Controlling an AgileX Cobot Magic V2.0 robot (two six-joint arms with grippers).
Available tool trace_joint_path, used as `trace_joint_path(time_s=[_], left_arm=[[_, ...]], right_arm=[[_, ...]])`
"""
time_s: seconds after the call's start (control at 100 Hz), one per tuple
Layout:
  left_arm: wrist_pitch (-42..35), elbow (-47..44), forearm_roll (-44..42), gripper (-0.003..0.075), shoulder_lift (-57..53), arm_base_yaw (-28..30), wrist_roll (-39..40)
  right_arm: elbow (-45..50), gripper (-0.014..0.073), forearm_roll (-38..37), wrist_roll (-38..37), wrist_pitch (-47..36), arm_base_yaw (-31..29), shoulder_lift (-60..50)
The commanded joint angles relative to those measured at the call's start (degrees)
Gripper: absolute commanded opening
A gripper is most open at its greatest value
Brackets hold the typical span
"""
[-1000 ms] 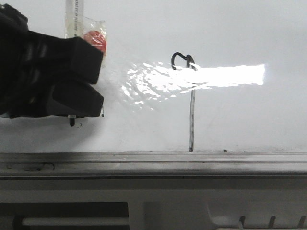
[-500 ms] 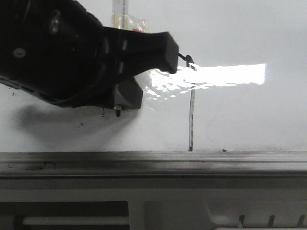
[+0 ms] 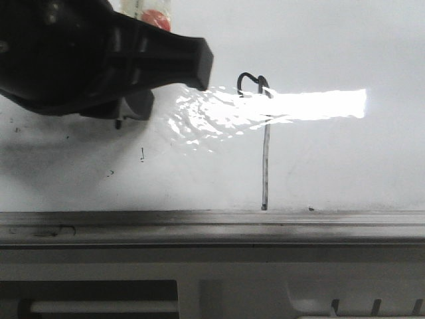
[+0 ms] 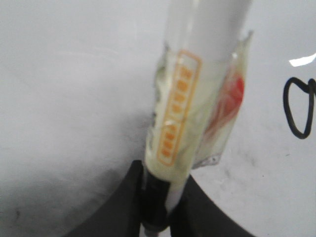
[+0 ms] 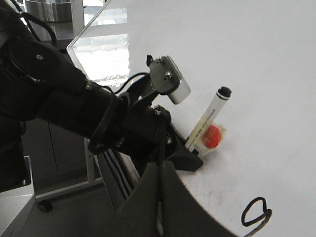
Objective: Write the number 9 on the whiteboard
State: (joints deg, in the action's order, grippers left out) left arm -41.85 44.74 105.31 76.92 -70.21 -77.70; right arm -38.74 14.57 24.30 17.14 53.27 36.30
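Observation:
The number 9 (image 3: pixel 265 143) is a thin black stroke on the whiteboard (image 3: pixel 332 159), a long straight line with a small hooked loop at its top. Its loop also shows in the left wrist view (image 4: pixel 298 107) and the right wrist view (image 5: pixel 256 212). My left gripper (image 3: pixel 166 80) hangs over the board to the left of the 9, apart from it. It is shut (image 4: pixel 158 197) on a white marker (image 4: pixel 190 98) with orange print and a red tag in clear wrap (image 5: pixel 212 136). My right gripper (image 5: pixel 160 170) is shut and empty, in front of the left arm in the right wrist view.
A grey metal edge rail (image 3: pixel 212 222) runs along the board's near side. A bright glare patch (image 3: pixel 312 104) crosses the 9's top. Small black specks (image 3: pixel 142 154) lie left of the 9. Past the board's edge are a frame leg and floor (image 5: pixel 49 163).
My left gripper with the marker swung right until it covered the 9's loop, then moved back left and up; the loop shows again. The 9 looks the same.

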Motion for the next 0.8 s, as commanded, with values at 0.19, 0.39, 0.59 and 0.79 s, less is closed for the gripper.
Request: trace_joint_path(time_s=[0.19, 0.39, 0.59, 0.79], left_arm=[[-1.33, 2.42, 1.31, -0.0019, -2.54, -3.54, -1.51], [-0.06, 2.42, 1.31, -0.0019, -2.54, -3.17, 0.92], [-0.05, 2.08, 1.31, -0.0019, -2.30, -2.55, 1.53], [0.27, 1.85, 1.31, -0.0019, 0.72, -1.89, 5.93]], right_arm=[[-2.03, -0.0066, 0.68, 0.26, -2.86, -0.30, -0.14], [-2.03, -0.0066, 1.02, 0.26, -1.67, -0.30, 0.00], [-2.03, -0.0066, 1.96, 0.26, -1.80, -0.30, 0.00], [-2.03, -0.0066, 2.38, 0.26, -1.80, -0.30, 0.00]])
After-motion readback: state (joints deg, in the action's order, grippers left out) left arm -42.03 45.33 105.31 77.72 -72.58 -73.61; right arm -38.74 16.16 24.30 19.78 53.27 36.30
